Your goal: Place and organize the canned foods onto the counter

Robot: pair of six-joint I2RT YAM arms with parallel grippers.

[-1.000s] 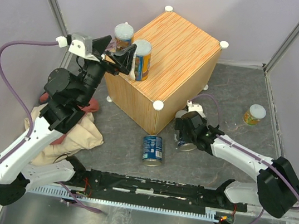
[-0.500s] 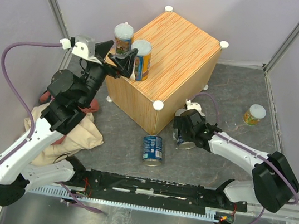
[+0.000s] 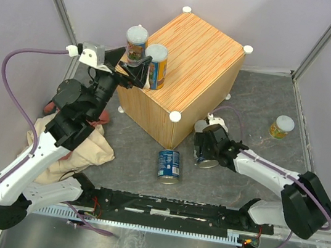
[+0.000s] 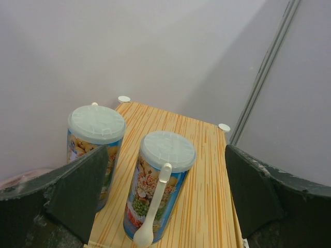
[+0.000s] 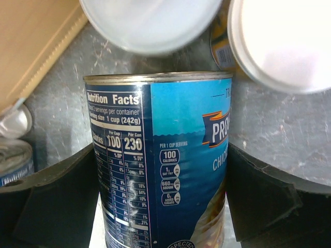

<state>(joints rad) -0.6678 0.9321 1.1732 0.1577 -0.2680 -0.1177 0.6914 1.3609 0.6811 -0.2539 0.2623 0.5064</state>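
While the blue can [image 5: 160, 155] stands clamped in the right tool [image 5: 163, 201], the left tool [image 4: 166, 194] hangs open.

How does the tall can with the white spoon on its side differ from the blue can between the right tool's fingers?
The tall can has a pale plastic lid; the blue can a bare metal rim. The tall can's label pictures food; the blue can's shows a nutrition panel. The tall can stands free on the counter; the blue can is pinched in the right tool. Both are cylindrical.
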